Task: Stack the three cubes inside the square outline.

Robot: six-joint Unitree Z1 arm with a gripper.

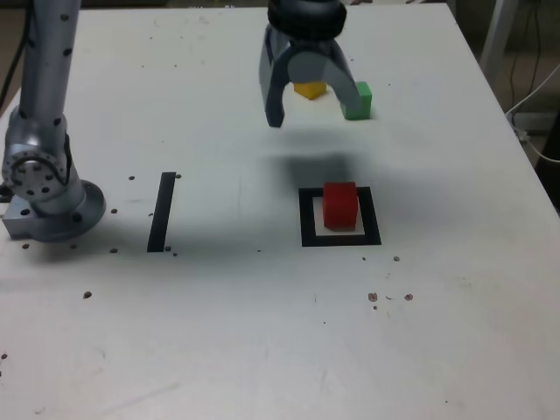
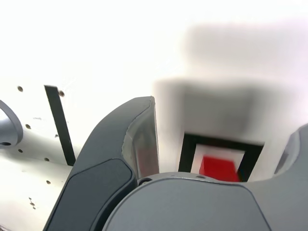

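The red cube [image 1: 339,206] [image 2: 219,168] sits inside the square outline [image 1: 305,219] [image 2: 187,151], toward its near side. Farther back on the table stand the yellow cube [image 1: 309,89] and the green cube [image 1: 358,101], close together; part of the yellow one is hidden behind a finger. My gripper [image 1: 311,109] [image 2: 228,113] hangs above the table in front of those two cubes and behind the outline. Its jaws are spread wide and hold nothing.
A straight black strip [image 1: 162,212] [image 2: 60,125] is marked on the white table [image 1: 262,332] at the exterior view's left. The arm's grey base [image 1: 48,197] stands near the left edge. Small dark specks dot the table top.
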